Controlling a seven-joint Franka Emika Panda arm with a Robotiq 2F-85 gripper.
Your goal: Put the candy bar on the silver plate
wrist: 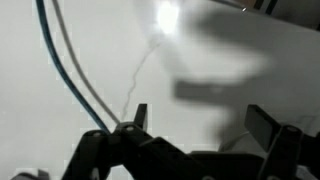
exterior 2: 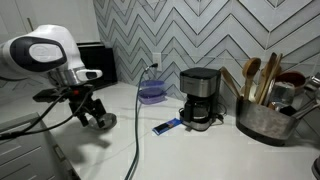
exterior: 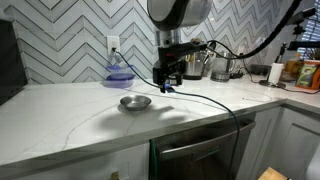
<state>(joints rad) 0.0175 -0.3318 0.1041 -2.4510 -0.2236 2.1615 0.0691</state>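
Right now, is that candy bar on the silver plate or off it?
Off it. The candy bar lies on the white counter near the coffee maker, apart from the silver plate.

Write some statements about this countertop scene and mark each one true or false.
1. The candy bar lies on the counter, not on the silver plate. True.
2. The end effector grips the candy bar. False: in the wrist view its fingers stand open with nothing between them.
3. The purple bowl stands near the tiled wall. True.
4. The candy bar lies inside the purple bowl. False: it lies on the counter near the coffee maker.
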